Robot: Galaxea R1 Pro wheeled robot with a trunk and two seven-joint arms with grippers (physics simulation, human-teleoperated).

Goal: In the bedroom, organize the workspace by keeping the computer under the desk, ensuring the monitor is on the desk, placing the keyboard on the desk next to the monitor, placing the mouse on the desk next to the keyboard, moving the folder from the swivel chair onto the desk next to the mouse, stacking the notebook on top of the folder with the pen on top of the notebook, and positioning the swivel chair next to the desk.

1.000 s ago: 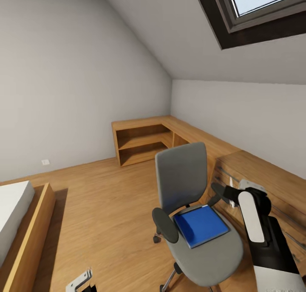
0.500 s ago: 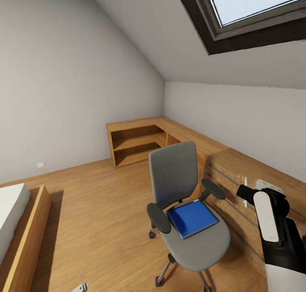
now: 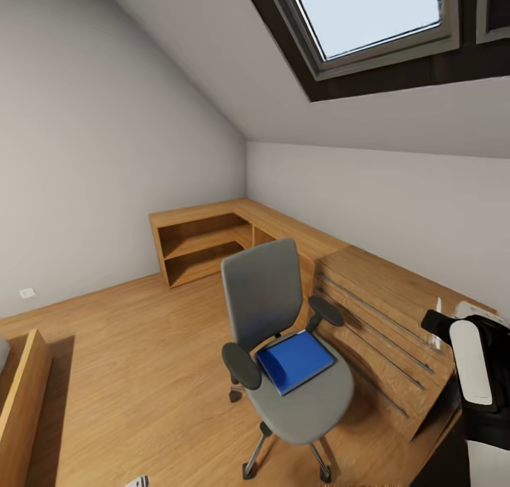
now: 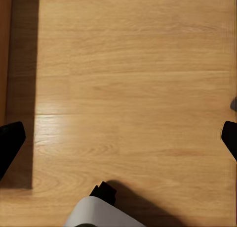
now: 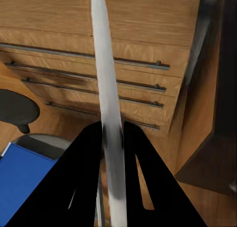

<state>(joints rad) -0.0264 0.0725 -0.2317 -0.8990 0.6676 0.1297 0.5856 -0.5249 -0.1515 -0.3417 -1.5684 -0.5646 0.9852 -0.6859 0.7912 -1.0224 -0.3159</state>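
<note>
R gripper (image 5: 112, 138) clamped on pen (image 5: 106, 78), over wood drawer unit (image 3: 382, 317) | L gripper (image 4: 118, 138) fingers wide, nothing btwn, above bare floor (image 4: 133, 73) | folder (image 3: 295, 360) flat on swivel chair (image 3: 283, 345) seat, chair just beside drawers | open floor on chair's L toward bed frame (image 3: 21, 395)

Camera swung rightward, swivel chair (image 3: 283, 352) and blue folder (image 3: 295, 359) now further left in view, skylight (image 3: 368, 13) larger.
</note>
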